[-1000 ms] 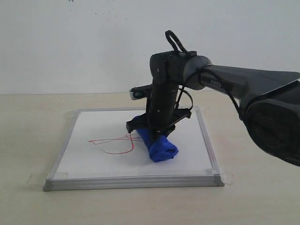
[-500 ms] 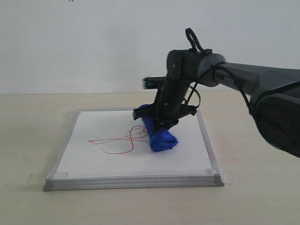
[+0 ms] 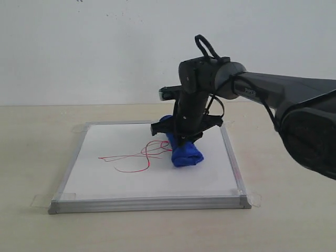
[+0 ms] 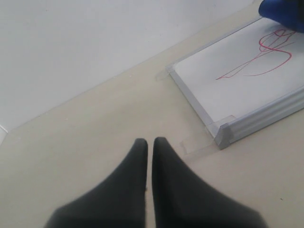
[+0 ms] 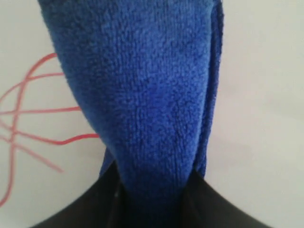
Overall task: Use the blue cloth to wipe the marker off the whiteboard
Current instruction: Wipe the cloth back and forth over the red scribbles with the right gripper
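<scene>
Right gripper [image 3: 184,137] clamps the rolled blue cloth [image 3: 187,155] in partly closed jaws, pressing it on the whiteboard [image 3: 210,178] at frame centre. The marker [image 3: 131,160] runs left from the cloth, seemingly unwiped; the next move likely calls for a pressed leftward sweep.

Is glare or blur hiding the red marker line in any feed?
Exterior view: even light, no glare on the whiteboard, marker line sharp. Right wrist view: blue cloth fills most of the frame, strokes beside it soft but readable. Left wrist view: left tool blurred, whiteboard corner sharp.
</scene>
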`<state>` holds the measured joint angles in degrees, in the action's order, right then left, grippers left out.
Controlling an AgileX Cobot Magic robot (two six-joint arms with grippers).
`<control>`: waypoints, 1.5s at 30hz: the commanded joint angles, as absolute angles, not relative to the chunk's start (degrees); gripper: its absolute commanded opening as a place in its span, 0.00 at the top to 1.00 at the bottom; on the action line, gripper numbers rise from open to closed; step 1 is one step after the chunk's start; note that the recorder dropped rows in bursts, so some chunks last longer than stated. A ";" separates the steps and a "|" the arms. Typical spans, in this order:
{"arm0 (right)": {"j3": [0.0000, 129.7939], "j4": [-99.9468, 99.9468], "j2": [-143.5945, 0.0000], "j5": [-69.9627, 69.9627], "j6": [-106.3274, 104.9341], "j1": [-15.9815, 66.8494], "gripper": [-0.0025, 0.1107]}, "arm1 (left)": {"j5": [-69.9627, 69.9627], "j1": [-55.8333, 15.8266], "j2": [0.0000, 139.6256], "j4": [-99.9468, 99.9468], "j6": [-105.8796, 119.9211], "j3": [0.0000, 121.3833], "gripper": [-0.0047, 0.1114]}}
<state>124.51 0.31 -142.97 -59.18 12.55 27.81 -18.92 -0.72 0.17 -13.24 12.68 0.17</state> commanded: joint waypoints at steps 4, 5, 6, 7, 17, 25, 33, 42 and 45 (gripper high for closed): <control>124.15 1.99 -143.59 -56.23 15.92 25.88 0.98 | -18.82 -0.58 0.00 -13.26 12.98 0.00 0.93; 124.15 -1.52 -143.59 -55.94 13.95 26.02 0.98 | -18.82 -0.58 0.00 -13.26 12.98 0.00 0.93; 124.15 -5.43 -143.59 -55.94 11.55 26.31 0.98 | -18.82 -0.58 0.00 -13.26 12.98 0.00 0.93; 124.15 -9.10 -143.59 -55.83 8.66 26.45 0.98 | -18.82 -0.58 0.00 -13.26 12.98 0.00 0.93; 124.15 -17.22 -143.59 -54.11 -6.53 29.15 0.98 | -18.82 -0.58 0.00 -13.26 12.98 0.00 0.93; 124.15 13.28 -143.59 -59.14 14.01 28.61 0.98 | -18.82 -0.58 0.00 -13.26 12.98 0.00 0.93; 124.15 3.14 -143.59 -52.79 7.87 27.03 0.98 | -18.82 -0.58 0.00 -13.15 12.98 0.00 0.93; 124.28 -18.12 -145.41 -51.19 -13.01 27.03 0.98 | -18.82 -0.58 0.00 -13.15 12.98 0.00 0.93; 124.69 -9.85 -146.49 -53.13 -3.77 26.80 0.98 | -18.82 -0.58 0.00 -13.15 12.98 0.00 0.93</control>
<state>124.65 -15.83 -144.70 -51.11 -9.86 26.99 -18.92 -0.72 0.17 -13.24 12.68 0.17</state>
